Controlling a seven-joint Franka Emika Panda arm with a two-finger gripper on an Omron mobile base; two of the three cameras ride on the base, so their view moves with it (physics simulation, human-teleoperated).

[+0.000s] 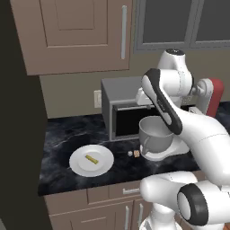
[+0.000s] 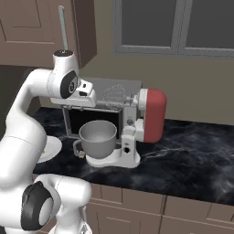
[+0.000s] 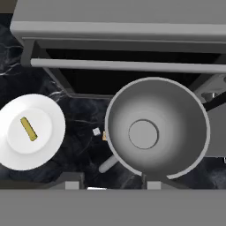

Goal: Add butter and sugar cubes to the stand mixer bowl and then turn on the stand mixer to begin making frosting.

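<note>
The butter [image 1: 92, 158] [image 3: 28, 129], a small yellow stick, lies on a white plate [image 1: 78, 166] [image 3: 46, 148] left of the stand mixer [image 2: 153, 114]. Two sugar cubes, one whitish [image 1: 130, 153] [image 3: 96, 131] and one tan [image 1: 136, 153] [image 3: 104, 136], sit on the dark counter between the plate and the stand mixer bowl [image 1: 155, 134] [image 2: 97, 137] [image 3: 156, 132]. The grey bowl is empty and rests on the mixer's white base, its handle toward the cubes. My gripper [image 3: 112, 183] hovers high above the bowl's near rim, looking straight down. Its fingertips stand apart with nothing between them.
A grey microwave [image 1: 121, 108] [image 3: 119, 26] stands right behind the bowl, its handle bar just past the far rim. The mixer's red head [image 1: 216, 95] is tilted back. Wall cabinets hang above the counter. The counter's front edge runs just below the plate.
</note>
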